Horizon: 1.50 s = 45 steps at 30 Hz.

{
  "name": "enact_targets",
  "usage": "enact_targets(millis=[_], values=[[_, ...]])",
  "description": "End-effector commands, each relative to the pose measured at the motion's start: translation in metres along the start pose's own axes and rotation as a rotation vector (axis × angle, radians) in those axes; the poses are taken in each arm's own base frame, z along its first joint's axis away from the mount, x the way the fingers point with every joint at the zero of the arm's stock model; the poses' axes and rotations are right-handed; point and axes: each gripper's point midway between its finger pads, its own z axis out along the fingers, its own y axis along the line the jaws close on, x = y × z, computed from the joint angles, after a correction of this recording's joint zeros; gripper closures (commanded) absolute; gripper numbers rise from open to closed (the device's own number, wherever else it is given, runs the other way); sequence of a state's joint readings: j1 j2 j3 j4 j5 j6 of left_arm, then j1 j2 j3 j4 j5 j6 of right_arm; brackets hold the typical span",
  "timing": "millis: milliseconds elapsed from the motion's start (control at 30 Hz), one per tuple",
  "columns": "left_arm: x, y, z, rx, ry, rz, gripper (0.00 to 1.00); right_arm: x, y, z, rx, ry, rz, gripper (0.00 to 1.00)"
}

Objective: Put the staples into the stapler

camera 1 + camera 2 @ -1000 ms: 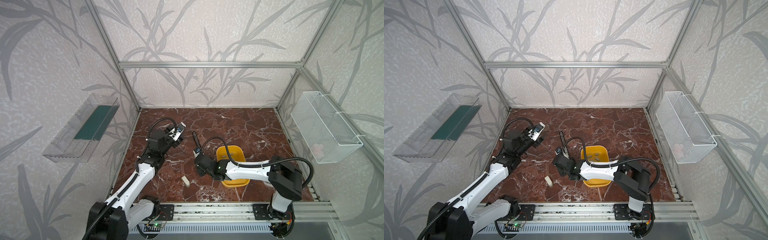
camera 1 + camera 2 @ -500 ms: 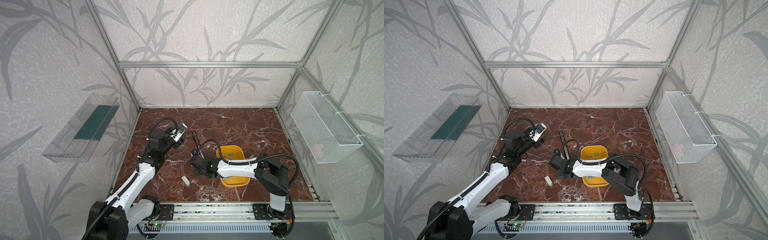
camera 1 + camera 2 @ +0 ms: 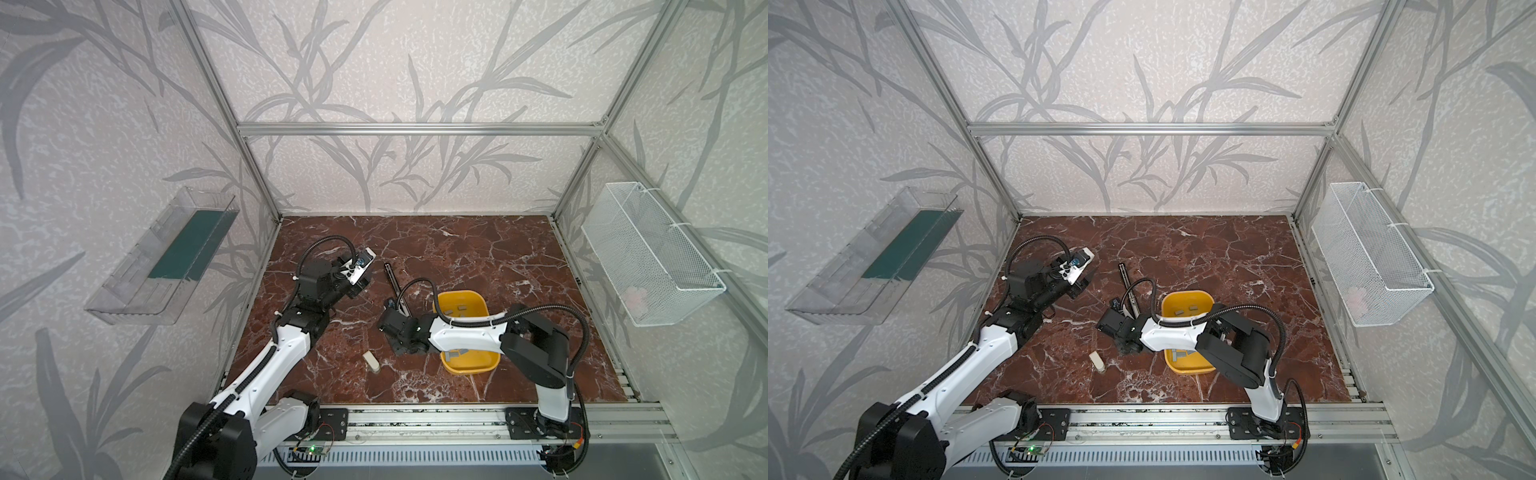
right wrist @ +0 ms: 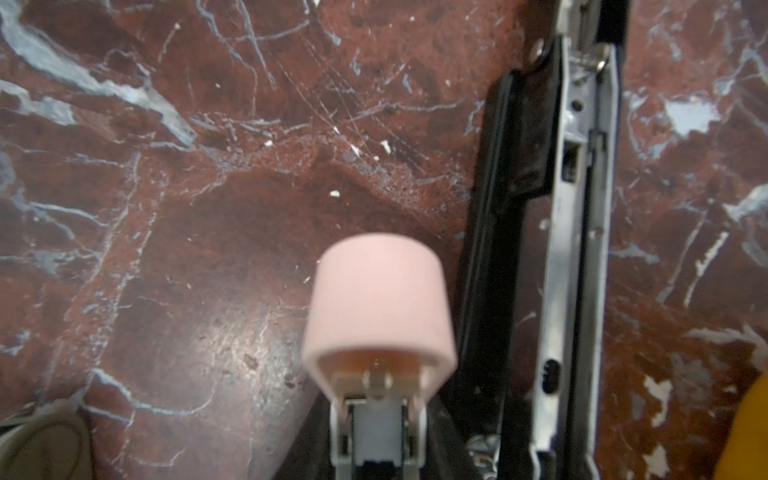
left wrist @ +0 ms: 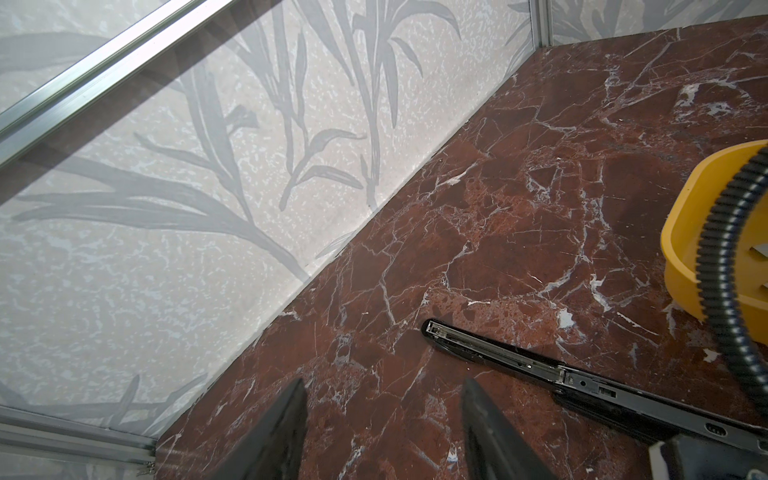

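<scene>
J: Right arm (image 3: 465, 332) has moved down over the last second with its elbow pulled in. Right gripper (image 3: 399, 337) now sits a bit lower over the table (image 3: 478, 257). Left side hasn't budged.

M: Where do we have the staples?

J: Staples (image 3: 453, 309) (image 3: 1183, 309) lie in the yellow tray (image 3: 471, 369), grey strips at the far end and more at the near end. Right arm crosses over the tray, so we lose the middle of it.

M: Relative to the grippers?

J: We see right gripper off the tray, just left of it. The staples lie on the tray side of its wrist, apart from the tips. Left gripper (image 5: 382, 419) is further off, on the other side of the stapler.

M: Stapler?

J: Stapler (image 3: 395, 284) (image 3: 1128, 286) is black and folded out flat on the table between the two grippers, metal rail (image 4: 582, 249) facing up. Near end is just beside right gripper. Whether the rail is loaded, we can't tell.

M: Jaws?

J: Left: fingers (image 5: 486, 432) about half spread, empty, held above the table and aimed toward the stapler's far end. Right: narrow, clamped on a pink piece (image 4: 378, 307). It's blurred in the right wrist view, so we can't tell more.

M: Else?

J: Cream piece (image 3: 371, 361) on the table near right gripper, not touching.
</scene>
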<state>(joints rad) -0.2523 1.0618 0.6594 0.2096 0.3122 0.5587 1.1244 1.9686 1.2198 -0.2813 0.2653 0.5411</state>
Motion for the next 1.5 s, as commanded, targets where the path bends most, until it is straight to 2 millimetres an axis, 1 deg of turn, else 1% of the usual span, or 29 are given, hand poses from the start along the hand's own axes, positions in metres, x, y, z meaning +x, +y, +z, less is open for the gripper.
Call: enact_targets(millis=[0,67,300,400,467,567,767,833,1033,1100,1200,1300,1367,1467], values=[[-0.016,0.005,-0.002,0.004,-0.041,0.011,0.4,0.005,0.017,0.003,-0.105,0.015,-0.014,0.92],[-0.016,0.003,-0.003,0.014,-0.04,0.013,0.4,0.005,0.022,0.004,-0.132,0.015,-0.017,0.91],[-0.017,0.0,-0.003,0.029,-0.048,0.02,0.41,0.007,0.026,0.007,-0.157,0.017,-0.021,0.89],[-0.018,-0.001,-0.002,0.039,-0.051,0.019,0.41,0.006,0.03,0.004,-0.175,0.006,-0.034,0.83],[-0.017,-0.003,-0.002,0.052,-0.049,0.017,0.41,0.005,0.03,0.004,-0.173,0.003,-0.037,0.77],[-0.016,-0.005,-0.004,0.054,-0.045,0.022,0.41,0.007,0.026,0.007,-0.149,0.01,-0.04,0.73],[-0.018,-0.005,-0.003,0.054,-0.052,0.03,0.41,0.007,0.022,0.009,-0.112,0.021,-0.048,0.7],[-0.018,-0.005,-0.002,0.057,-0.051,0.03,0.41,0.005,0.021,0.008,-0.109,0.015,-0.048,0.62],[-0.016,-0.006,-0.005,0.044,-0.053,0.036,0.41,0.002,0.024,0.0,-0.126,-0.016,-0.066,0.5],[-0.017,-0.005,-0.003,0.048,-0.053,0.039,0.41,-0.001,0.027,-0.005,-0.146,-0.032,-0.076,0.49],[-0.015,-0.006,-0.001,0.055,-0.041,0.045,0.41,-0.005,0.028,-0.018,-0.166,-0.061,-0.071,0.43],[-0.014,-0.007,-0.003,0.06,-0.034,0.055,0.41,-0.013,0.026,-0.037,-0.196,-0.114,-0.063,0.39],[-0.013,-0.008,-0.005,0.059,-0.033,0.065,0.41,-0.019,0.021,-0.051,-0.198,-0.165,-0.061,0.36],[-0.011,-0.009,-0.007,0.058,-0.032,0.091,0.41,-0.032,0.006,-0.076,-0.174,-0.275,-0.05,0.31]])
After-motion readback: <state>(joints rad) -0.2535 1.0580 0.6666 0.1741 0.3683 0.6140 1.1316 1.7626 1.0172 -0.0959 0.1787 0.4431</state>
